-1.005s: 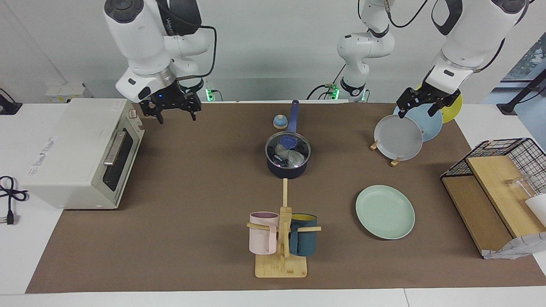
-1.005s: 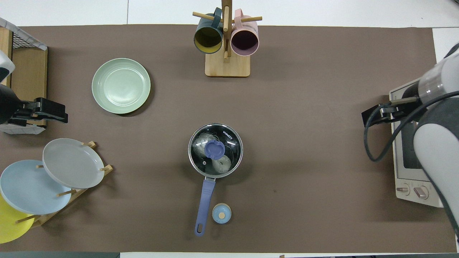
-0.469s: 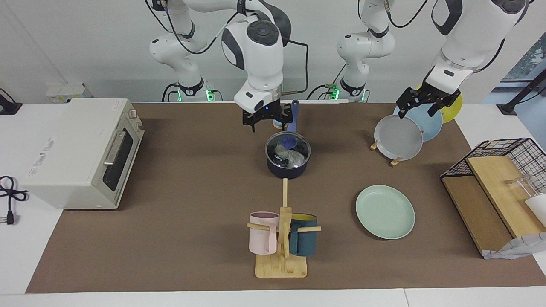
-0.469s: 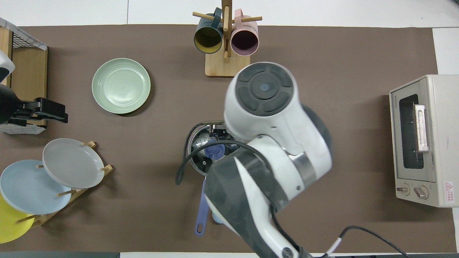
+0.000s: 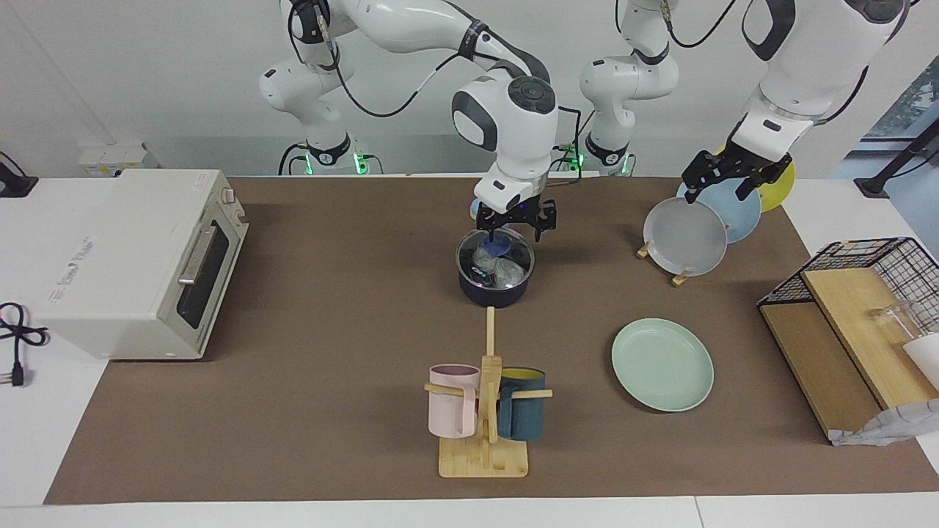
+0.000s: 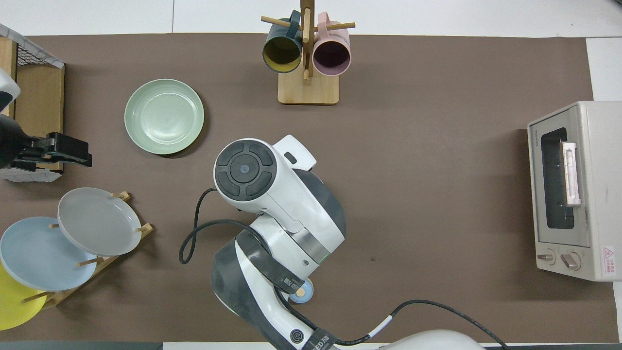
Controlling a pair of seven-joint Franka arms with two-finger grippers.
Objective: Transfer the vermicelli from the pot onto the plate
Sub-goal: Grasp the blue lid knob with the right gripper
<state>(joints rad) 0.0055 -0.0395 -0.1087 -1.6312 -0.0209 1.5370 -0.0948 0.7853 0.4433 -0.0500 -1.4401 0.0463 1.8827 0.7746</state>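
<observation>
Your right end effector (image 5: 516, 224) swung from the oven to above the pot (image 5: 495, 282), fingers wide | noodles (image 5: 493, 265) sit inside under a glass lid (image 5: 496, 255) | drop straight, pinch the knob | left end effector (image 5: 725, 174) waits, wide, over plate rack (image 5: 678, 277) | green plate (image 5: 662, 364) empty.

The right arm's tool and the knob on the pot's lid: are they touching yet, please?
Cannot tell. In the facing view the right tool, open, hangs at the lid knob, with neither contact nor gap plain; overhead, the arm hides the pot.

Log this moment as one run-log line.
right gripper: open, over lid knob | pot: lidded, vermicelli inside | plate: bare | left gripper: open, waiting over plate rack
</observation>
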